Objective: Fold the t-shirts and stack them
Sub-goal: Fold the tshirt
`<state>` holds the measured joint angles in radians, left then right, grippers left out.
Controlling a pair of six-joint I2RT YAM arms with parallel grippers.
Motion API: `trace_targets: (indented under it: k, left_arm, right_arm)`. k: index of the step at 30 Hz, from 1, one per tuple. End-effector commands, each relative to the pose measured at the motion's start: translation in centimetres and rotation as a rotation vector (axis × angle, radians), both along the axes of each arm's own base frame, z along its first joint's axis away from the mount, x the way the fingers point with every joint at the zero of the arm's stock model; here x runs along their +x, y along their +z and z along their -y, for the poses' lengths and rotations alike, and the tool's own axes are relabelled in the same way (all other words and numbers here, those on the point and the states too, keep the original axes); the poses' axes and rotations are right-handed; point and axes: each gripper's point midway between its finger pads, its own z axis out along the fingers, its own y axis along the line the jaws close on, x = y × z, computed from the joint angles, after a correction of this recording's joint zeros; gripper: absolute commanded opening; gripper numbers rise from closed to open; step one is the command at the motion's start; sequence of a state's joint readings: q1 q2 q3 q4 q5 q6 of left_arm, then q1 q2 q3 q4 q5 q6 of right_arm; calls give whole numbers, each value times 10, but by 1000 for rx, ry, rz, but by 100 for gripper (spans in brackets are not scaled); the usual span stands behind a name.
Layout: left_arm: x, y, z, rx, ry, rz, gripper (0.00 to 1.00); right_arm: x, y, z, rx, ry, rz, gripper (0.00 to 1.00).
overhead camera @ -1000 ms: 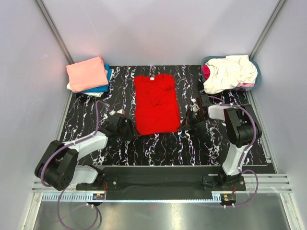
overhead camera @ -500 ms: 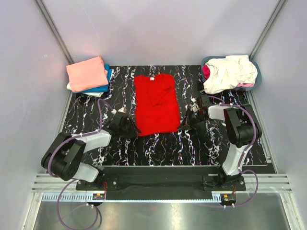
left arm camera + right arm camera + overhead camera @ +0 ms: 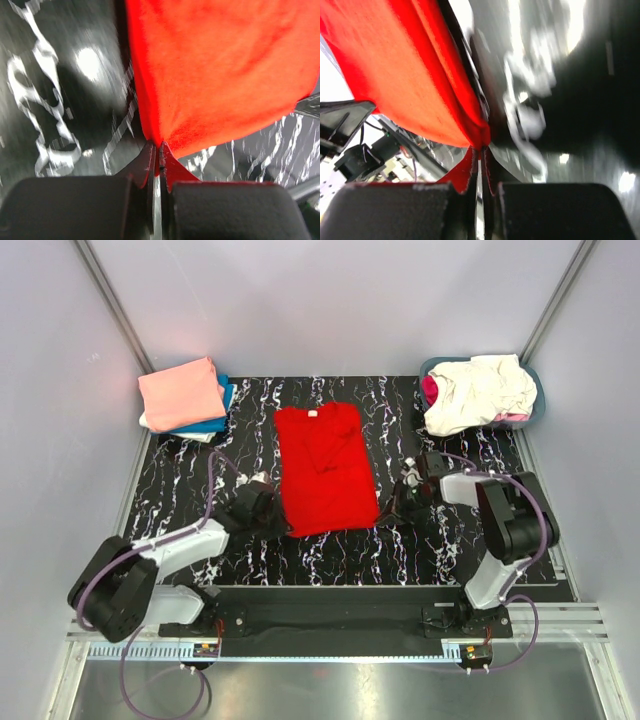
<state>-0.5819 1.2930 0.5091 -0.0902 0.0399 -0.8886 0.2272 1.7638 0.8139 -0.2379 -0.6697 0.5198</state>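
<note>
Marbled black table (image 3: 340,552), soft red t-shirt (image 3: 322,472)

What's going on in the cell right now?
Both arms are on the bright red cotton t-shirt spread on the black marbled table. The left gripper is pinched shut on its near-left hem corner, the right gripper on the near-right corner. A folded stack of shirts, salmon-pink on top, sits far left; unfolded cream shirts fill the grey-blue basket far right.

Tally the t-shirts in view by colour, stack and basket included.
red t-shirt: 1
salmon-pink t-shirt: 1
blue t-shirt: 1
white t-shirt: 1
cream t-shirt: 1
magenta t-shirt: 1
Total: 6 showing; the heap in the basket may hide more.
</note>
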Motion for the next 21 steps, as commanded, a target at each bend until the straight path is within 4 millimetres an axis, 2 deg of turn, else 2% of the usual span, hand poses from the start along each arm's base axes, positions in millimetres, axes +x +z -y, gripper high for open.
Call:
trace_targets:
  k: [1, 3, 4, 5, 6, 8, 9, 10, 13, 14, 16, 17, 19, 20, 21]
  left_arm:
    - [-15, 23, -1, 38, 24, 26, 0]
    - [-26, 35, -5, 45, 39, 29, 0]
    - [-31, 42, -1, 49, 31, 41, 0]
    - [-41, 42, -5, 67, 28, 24, 0]
    - [-50, 51, 0, 36, 19, 36, 0]
    - [-63, 52, -6, 51, 31, 29, 0]
    - [-72, 61, 0, 18, 24, 41, 0]
    - [-75, 63, -1, 25, 35, 57, 0]
    - [-89, 75, 0, 28, 33, 65, 0]
    - [-92, 76, -2, 48, 31, 55, 0]
    - [-93, 90, 5, 47, 22, 64, 0]
    - [-94, 94, 5, 58, 17, 63, 0]
    - [-84, 113, 9, 82, 6, 106, 1]
    - [-82, 112, 3, 139, 10, 105, 4]
    - [-75, 133, 7, 134, 9, 143, 5]
  right_arm:
    - [-25, 11, 6, -12, -54, -46, 0]
    - [-44, 22, 7, 11, -79, -57, 0]
    - [-47, 36, 7, 31, -85, -15, 0]
    - [-63, 34, 10, 33, -104, -49, 0]
    - [-71, 39, 10, 40, -110, -46, 0]
    - [-90, 52, 13, 54, -135, -29, 0]
    - [-98, 57, 13, 59, -134, -22, 0]
    - [-102, 69, 13, 76, -139, 28, 0]
    - [-123, 80, 10, 99, -150, -3, 0]
    - [-124, 93, 9, 118, -151, 36, 0]
    - [-129, 105, 11, 119, -162, 49, 0]
    - [-128, 114, 12, 114, -170, 63, 0]
    - [-120, 120, 16, 77, -181, 105, 0]
    - [-114, 124, 18, 53, -170, 121, 0]
    - [-109, 125, 18, 35, -163, 131, 0]
